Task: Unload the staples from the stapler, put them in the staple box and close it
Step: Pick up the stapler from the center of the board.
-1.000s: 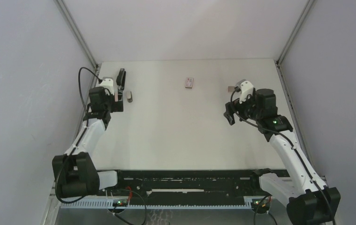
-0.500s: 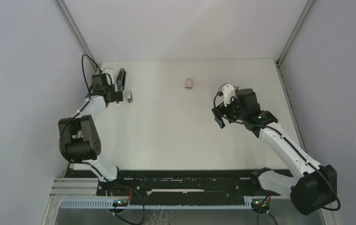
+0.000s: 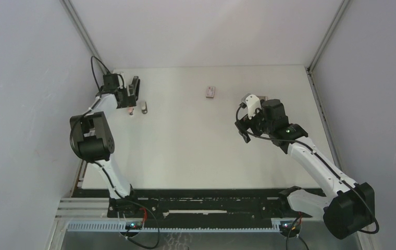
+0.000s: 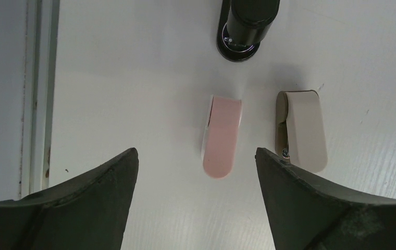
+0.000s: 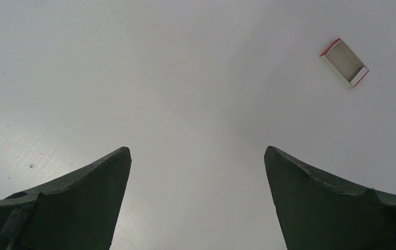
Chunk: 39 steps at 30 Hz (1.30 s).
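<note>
Having reached outward, the left gripper (image 4: 196, 151) is hovering spread and empty over the pink stapler (image 4: 222, 136) — a beige stapler (image 4: 300, 130) lying just right of it. No staples are showing; unloading looks unstarted. Far right of it, the right gripper (image 5: 197, 148) is waiting, splayed.

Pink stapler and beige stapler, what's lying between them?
Nothing: the left wrist view shows only a bare strip of table between the pink stapler and the beige stapler.

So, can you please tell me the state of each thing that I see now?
left tool: open, holding nothing.
right tool: open, holding nothing.
pink stapler: looks shut, lying on the table.
beige stapler: looks shut, lying beside it, apart.
black object: cannot tell.
small box: open.
</note>
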### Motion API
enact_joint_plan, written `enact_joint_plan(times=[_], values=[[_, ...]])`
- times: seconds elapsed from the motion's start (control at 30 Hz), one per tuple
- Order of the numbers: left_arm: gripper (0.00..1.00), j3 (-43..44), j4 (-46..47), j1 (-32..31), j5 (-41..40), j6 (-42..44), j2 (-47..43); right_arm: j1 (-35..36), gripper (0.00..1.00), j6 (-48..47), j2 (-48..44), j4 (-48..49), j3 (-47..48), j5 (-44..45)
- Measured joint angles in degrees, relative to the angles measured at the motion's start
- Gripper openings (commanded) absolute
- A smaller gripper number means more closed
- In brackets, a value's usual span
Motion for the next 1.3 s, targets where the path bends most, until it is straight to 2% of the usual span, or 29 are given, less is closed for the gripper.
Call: enact_joint_plan(times=[0.4,0.6,0.77,1.0,1.3], values=[[0.73,5.7,-6.3,0.7,1.1,-1.9,5.5,0.5,1.00,-1.2,0.0,0.6,-0.3,1.3],[0.72,8.7,-7.6,0.7,1.0,-1.9,7.7,0.7,1.00,-1.3,0.0,1.0,-0.5,1.6],[0.66,10.6,-8.5,0.7,0.8,-1.8,9.4,0.7,1.00,-1.3,0.0,1.1,-0.5,2.1],[0.62,11.0,-8.8,0.7,1.0,-1.6,10.1,1.3,1.00,-1.5,0.0,1.2,-0.5,2.8],[0.52,11.0,-8.7,0.6,1.0,-1.4,10.1,1.5,1.00,-1.7,0.0,1.4,-0.5,3.3]])
